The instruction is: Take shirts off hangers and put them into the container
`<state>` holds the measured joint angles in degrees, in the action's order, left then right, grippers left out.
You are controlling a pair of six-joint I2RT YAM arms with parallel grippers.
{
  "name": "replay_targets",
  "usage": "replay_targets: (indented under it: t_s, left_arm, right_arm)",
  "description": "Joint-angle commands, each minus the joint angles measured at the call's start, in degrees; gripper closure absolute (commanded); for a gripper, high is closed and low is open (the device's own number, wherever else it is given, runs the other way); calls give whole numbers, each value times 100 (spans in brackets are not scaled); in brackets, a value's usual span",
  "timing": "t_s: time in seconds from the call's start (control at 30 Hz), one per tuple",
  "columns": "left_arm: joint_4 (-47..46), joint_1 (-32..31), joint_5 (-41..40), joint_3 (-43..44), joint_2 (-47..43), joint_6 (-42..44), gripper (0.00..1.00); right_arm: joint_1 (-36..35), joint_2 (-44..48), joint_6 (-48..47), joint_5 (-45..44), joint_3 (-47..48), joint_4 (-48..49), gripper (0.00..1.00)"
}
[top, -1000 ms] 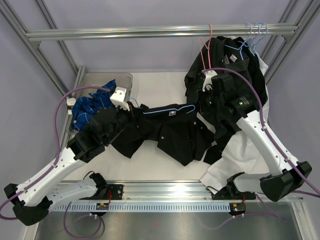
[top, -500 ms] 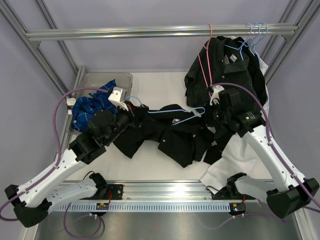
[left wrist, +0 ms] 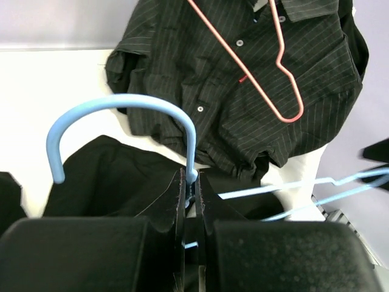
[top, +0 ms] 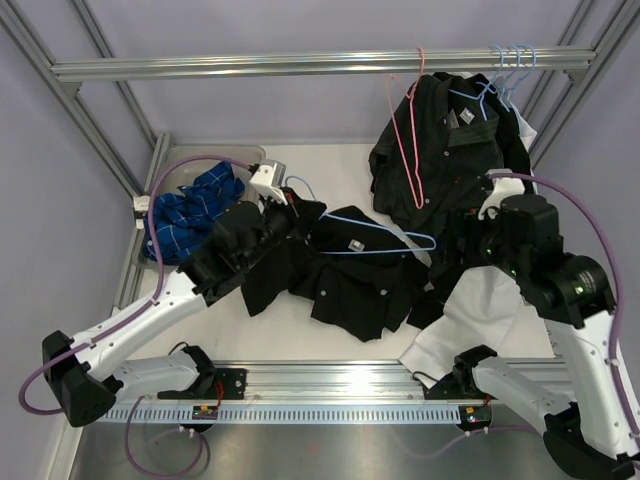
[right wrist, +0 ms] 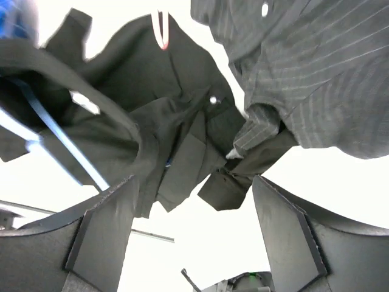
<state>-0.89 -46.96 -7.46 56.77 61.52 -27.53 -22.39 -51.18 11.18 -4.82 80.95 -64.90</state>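
Where the left gripper is clamped on the neck of the light blue hanger, a black shirt is sprawled under it on the table, just beside the container, where 1 blue shirt is dumped. The right gripper is held wide apart, empty, near the pink hanger and striped shirt.

The left gripper is pinched tight (its arm reaches far forward); the right gripper is wide open.

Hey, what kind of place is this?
Probably a robotics lab cell, not a laundry: a bare aluminium frame, a left arm and right arm bolted by the table, shirts staged on hangers.
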Motion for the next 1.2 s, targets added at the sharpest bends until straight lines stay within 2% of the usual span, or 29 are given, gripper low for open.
replay_targets:
  t_s: [0.0,0.33,0.47,0.57,0.63,0.67,0.8,0.83,0.9,0.93,0.97,1.0,1.07,1.1,1.13,1.17]
  left_arm:
    - [-544,-24,324,282,141,19,100]
    - [-237,-33,623,519,361,318,100]
    - [-167,-33,922,642,440,476,100]
    - [-61,-33,1045,791,467,573,100]
    - [-17,-33,1036,844,466,599,100]
    - [-8,-33,1045,870,449,617,100]
    - [9,-33,1045,862,431,626,100]
    - [18,-33,1045,862,431,626,100]
    - [27,-33,1045,844,423,617,100]
    - [36,-33,1063,835,423,608,100]
    - [71,-33,1054,835,414,617,100]
    - [71,-33,1011,818,414,626,98]
    - [228,-33,940,809,379,635,86]
    - [281,-24,853,783,344,626,79]
    - [325,-24,817,791,317,609,59]
    - [395,-24,791,791,300,582,47]
  right_arm:
    - [-37,126,-300,358,588,-198,14]
    - [-55,-638,-994,3054,808,522,13]
    - [-239,-1182,-1293,3207,791,655,13]
    - [-476,-1525,-1434,3163,800,593,18]
    - [-582,-1623,-1469,3189,756,636,24]
    - [-582,-1658,-1470,3198,660,680,32]
    - [-600,-1659,-1522,3215,492,742,51]
    - [-591,-1650,-1566,3207,466,725,61]
    - [-591,-1632,-1627,3189,422,690,73]
    - [-591,-1632,-1654,3172,413,646,84]
    - [-591,-1632,-1672,3154,422,620,88]
    - [-600,-1597,-1715,3136,422,576,92]
    - [-591,-1536,-1751,3136,439,514,100]
    - [-591,-1492,-1777,3119,439,444,100]
    - [-591,-1465,-1803,3136,439,391,100]
    - [-591,-1404,-1821,3145,448,339,100]
